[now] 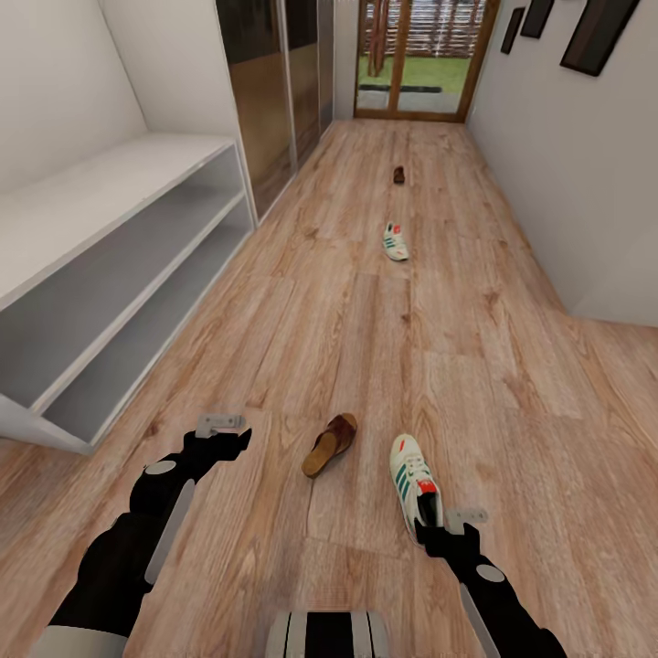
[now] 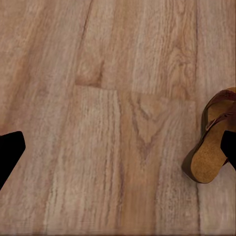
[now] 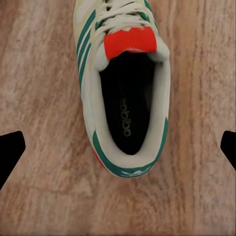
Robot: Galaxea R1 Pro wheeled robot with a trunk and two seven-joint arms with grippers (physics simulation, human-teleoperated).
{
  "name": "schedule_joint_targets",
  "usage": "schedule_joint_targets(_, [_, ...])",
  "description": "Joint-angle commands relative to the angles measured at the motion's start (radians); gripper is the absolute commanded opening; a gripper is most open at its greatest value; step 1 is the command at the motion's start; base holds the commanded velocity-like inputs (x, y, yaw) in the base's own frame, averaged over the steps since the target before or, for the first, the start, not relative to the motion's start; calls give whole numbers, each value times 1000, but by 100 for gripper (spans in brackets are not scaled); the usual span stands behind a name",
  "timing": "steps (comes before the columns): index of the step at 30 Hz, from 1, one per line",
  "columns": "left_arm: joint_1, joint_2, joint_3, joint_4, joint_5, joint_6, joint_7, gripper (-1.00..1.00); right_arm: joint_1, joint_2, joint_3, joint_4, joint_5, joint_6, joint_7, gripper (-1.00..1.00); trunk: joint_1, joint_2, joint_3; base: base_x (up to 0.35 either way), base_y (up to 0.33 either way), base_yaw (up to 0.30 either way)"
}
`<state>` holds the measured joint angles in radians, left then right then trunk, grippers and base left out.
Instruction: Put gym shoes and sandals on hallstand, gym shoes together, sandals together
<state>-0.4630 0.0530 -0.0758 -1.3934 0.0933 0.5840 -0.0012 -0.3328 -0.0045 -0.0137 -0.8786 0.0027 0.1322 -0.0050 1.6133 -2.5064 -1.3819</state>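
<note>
Head view: white lace-up gym shoe with green stripes point(image 1: 413, 479) lies on the light wood-plank corridor floor point(image 1: 512, 384), heel at the right gripper point(image 1: 437, 528), toe pointing away.

Right wrist view: its long axis runs centred between the spread, empty jaws.

Left wrist view: left gripper point(image 2: 118, 152) spread, empty; dark brown leather sandal point(image 2: 214, 142) at one fingertip.

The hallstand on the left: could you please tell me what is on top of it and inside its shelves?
The hallstand has a bare flat top and two open shelves with no shoes in the visible part. Its near end runs out of frame, so that part cannot be checked.
</note>
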Motion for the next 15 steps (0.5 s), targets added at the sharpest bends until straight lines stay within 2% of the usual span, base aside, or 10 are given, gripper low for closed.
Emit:
schedule_joint_targets(1, [0,1,-1,-1,10,5,3,100,0,0,0,-2,0,6,-1,100,0,-1,-6,0,0,0])
schedule_joint_targets(15, [-1,1,-1,-1,10,5,3,100,0,0,0,-2,0,6,-1,100,7,-4,-84,0,0,0])
